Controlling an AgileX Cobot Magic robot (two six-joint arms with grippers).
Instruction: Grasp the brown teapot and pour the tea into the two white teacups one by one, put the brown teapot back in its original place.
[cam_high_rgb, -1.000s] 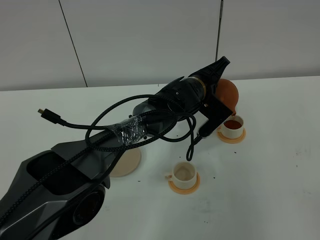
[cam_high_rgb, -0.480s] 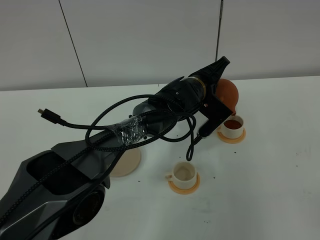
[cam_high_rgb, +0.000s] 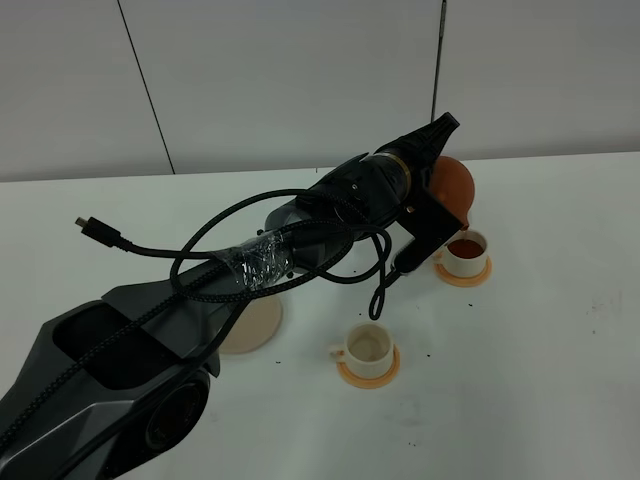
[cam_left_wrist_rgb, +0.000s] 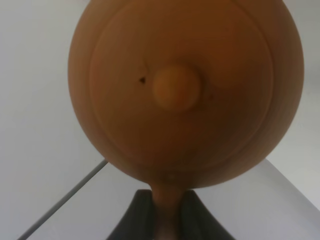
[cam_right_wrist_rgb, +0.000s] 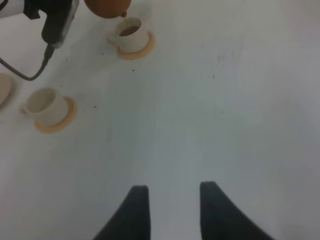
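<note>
My left gripper (cam_high_rgb: 438, 140) is shut on the loop handle of the brown teapot (cam_high_rgb: 457, 186) and holds it tilted, spout down, over the far white teacup (cam_high_rgb: 466, 252), which holds brown tea. The near white teacup (cam_high_rgb: 367, 345) looks empty. In the left wrist view the teapot's knobbed lid (cam_left_wrist_rgb: 176, 89) fills the frame, with the fingers (cam_left_wrist_rgb: 140, 222) closed on the handle. The beige saucer (cam_high_rgb: 252, 322) lies bare, partly hidden under the left arm. My right gripper (cam_right_wrist_rgb: 172, 210) is open and empty above bare table, apart from both cups (cam_right_wrist_rgb: 131, 34) (cam_right_wrist_rgb: 46, 104).
Each cup stands on a flat orange coaster (cam_high_rgb: 368, 372) (cam_high_rgb: 464, 274). The left arm and its looping black cable (cam_high_rgb: 380, 285) hang over the middle of the white table (cam_high_rgb: 540, 380). A grey wall stands behind.
</note>
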